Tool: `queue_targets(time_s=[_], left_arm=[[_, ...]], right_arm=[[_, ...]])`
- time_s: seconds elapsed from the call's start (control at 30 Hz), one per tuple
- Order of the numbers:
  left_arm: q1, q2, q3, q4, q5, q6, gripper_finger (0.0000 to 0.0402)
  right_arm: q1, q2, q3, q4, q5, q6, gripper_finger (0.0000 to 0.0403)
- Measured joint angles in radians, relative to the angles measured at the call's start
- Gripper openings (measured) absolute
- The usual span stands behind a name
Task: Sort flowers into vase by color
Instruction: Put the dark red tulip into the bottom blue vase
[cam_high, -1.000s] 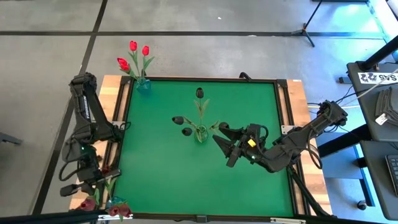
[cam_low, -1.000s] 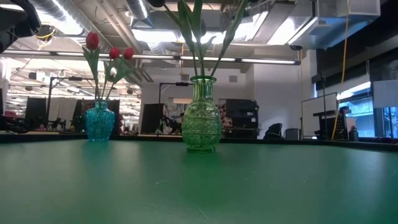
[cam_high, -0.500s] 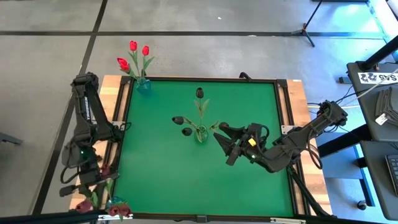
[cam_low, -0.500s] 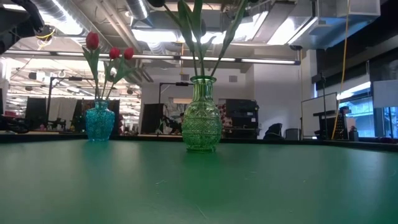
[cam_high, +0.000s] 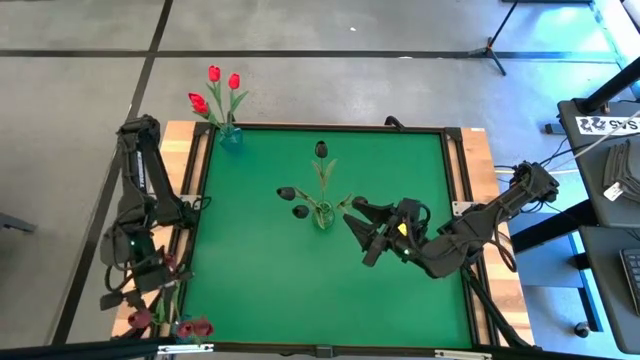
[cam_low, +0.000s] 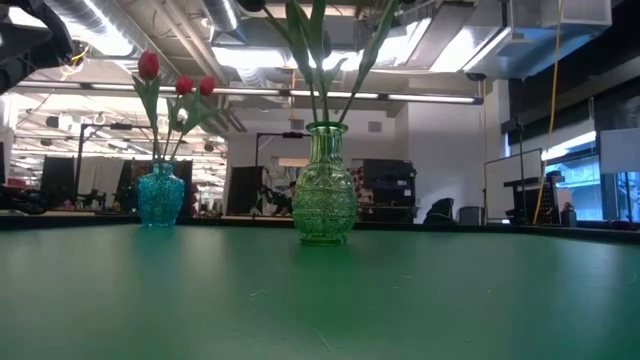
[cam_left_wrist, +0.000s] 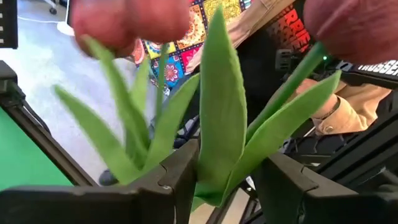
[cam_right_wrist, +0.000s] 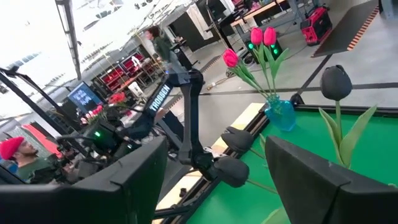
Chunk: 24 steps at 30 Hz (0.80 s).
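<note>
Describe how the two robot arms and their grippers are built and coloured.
Both arms are black, jointed and slim, with dark cables along their links. The left arm bears white lettering on one link in the right wrist view and a small green light. The right arm carries a yellow mark near its wrist. The right gripper and left gripper have broad, flat, matte black fingers.

White lettering "TROSSEN" runs along the left arm (cam_right_wrist: 163, 93), seen beyond the right gripper; partial "TROSSE" shows on a dark part (cam_left_wrist: 379, 67) past the left gripper.
</note>
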Motion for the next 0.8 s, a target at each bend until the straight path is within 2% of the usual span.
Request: queue_targets(time_s=[0.17,0.3,0.47,0.8], left_arm=[[0.000,0.007,0.074,-0.078,0.001,-0.007,0.0141],[0.000,0.026,0.115,-0.083,0.001,0.035,0.0141],[0.000,0.064,0.150,-0.085,0.002,0.006,0.0141],[0.000,0.164,0.176,-0.209,0.027,-0.220,0.0141]], right_arm=[[0.000,0.000,0.000,-0.052,-0.002,0.045,0.0270],[0.000,0.000,0.000,-0.068,-0.013,0.059,0.0270],[0.000,0.000,0.000,-0.075,-0.027,0.060,0.0270],[0.000,0.000,0.000,-0.143,-0.059,0.060,0.0270]])
